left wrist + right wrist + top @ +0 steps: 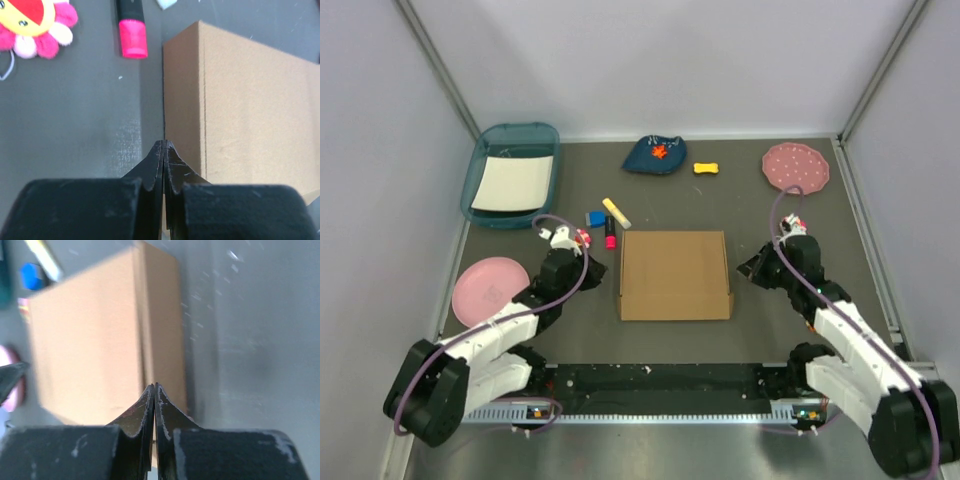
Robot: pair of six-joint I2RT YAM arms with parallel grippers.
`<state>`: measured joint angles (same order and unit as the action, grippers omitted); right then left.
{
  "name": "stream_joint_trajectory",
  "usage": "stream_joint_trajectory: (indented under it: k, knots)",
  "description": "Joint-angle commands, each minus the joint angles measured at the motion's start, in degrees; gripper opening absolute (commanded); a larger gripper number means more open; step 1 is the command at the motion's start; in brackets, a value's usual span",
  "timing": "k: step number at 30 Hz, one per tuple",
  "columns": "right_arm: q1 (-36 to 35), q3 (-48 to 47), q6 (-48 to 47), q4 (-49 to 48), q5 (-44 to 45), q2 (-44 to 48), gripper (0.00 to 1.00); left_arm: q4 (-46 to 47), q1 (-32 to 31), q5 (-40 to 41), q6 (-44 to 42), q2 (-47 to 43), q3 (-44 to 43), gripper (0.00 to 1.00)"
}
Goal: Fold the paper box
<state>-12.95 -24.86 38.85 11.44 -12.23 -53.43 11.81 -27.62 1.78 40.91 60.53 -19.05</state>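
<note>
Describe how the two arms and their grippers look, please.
The left arm and right arm match: white shells on the links, black joints and bases. A thin lilac cable loops along each, with small white parts near the wrist. The left gripper and right gripper have black fingers tapering to thin tips, scuffed with pale scratches.

The paper box (675,274) lies flat on the table (750,210) between the left fingers (159,162) and the right fingers (148,407), each just beside one of its side edges. Ahead of the left fingers lies a marker (132,35), with a flower toy (30,22) farther to their left.
</note>
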Motion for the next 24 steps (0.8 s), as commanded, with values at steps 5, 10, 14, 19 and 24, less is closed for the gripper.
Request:
stream_joint_trajectory:
  k: [5, 10, 14, 19, 24]
  knots:
    - [0.38, 4.11, 7.46, -20.47, -18.52, 4.77, 0.00, 1.37, 0.46, 1.30, 1.63, -4.37, -1.34, 0.00]
    - [0.47, 11.67, 8.17, -21.11, -18.63, -4.65, 0.00, 2.78, 0.46, -1.52, 2.60, -1.65, -1.17, 0.00]
    - [0.38, 14.05, 7.39, -18.30, -16.16, -11.25, 0.00, 3.21, 0.46, -3.36, 2.69, -0.33, -0.46, 0.00]
    - [0.38, 14.50, 8.52, -18.40, -17.48, -5.65, 0.00, 2.78, 0.55, -3.02, 2.34, -0.68, -0.37, 0.01]
    - [0.38, 6.42, 6.77, -9.97, -15.29, 4.81, 0.00, 1.46, 0.55, -2.22, 1.81, -3.14, -1.60, 0.03]
